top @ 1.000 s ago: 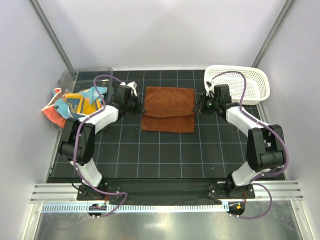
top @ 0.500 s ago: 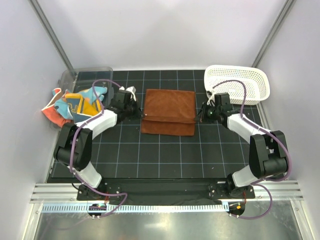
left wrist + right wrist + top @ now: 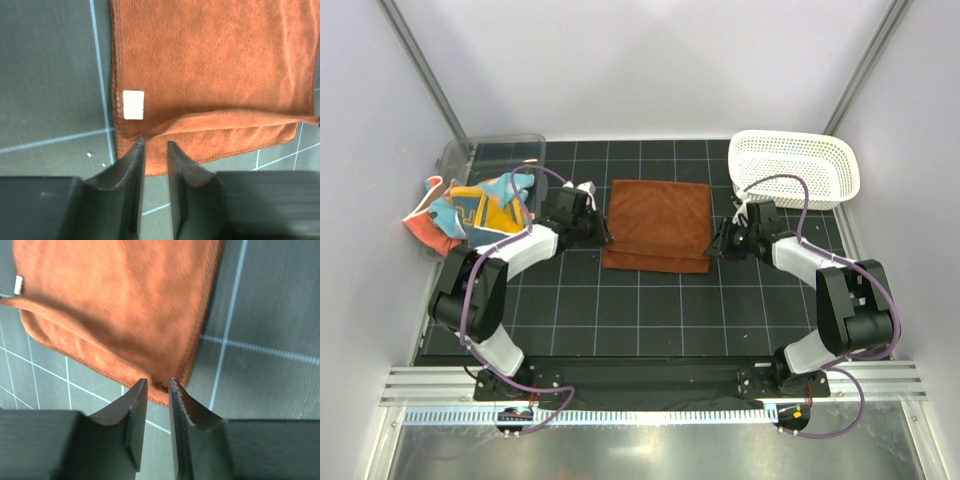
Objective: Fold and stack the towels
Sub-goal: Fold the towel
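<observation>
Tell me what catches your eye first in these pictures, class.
The rust-brown towel lies mid-mat, partly folded, with the left pincer and right pincer each open at one side edge. A bright patterned cloth heap spills from the clear bin at far left.

I see bright, even overhead light w/ soft shadows; rust-brown towel [image 3: 115, 300] blurry in right wrist view, sharp in left.

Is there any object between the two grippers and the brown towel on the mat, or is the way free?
Nothing visible stands in the way. The left gripper and the right gripper are at opposite side edges of the rust-brown towel, each with its jaws slightly open at the folded-over layer.
</observation>
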You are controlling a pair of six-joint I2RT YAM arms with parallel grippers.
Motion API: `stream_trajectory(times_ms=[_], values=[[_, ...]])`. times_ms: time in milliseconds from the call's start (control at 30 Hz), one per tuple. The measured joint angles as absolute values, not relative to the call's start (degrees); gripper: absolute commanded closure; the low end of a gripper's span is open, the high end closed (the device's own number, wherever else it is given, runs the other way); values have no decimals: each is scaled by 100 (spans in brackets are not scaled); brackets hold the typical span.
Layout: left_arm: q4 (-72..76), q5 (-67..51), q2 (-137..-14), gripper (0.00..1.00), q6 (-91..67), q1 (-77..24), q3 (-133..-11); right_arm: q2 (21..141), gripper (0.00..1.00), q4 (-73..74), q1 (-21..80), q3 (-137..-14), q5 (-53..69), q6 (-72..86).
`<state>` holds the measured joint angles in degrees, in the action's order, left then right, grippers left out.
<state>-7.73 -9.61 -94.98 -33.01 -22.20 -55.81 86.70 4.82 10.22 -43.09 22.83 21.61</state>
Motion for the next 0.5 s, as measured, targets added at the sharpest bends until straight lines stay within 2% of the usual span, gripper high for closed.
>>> stream_trajectory(times_ms=[67, 267, 500], values=[[-812, -895, -9480, 61, -3356, -2283, -5527, 8617, 62, 611, 1035, -4263, 2228, 2187], [-1262, -576, -9087, 46, -3607, -2335, -5310, 8252, 61, 1280, 1044, -4259, 1852, 2405], [-1531, -412, -8947, 46, -3964, -2333, -5468, 8486, 61, 1660, 1044, -4303, 1669, 2869]])
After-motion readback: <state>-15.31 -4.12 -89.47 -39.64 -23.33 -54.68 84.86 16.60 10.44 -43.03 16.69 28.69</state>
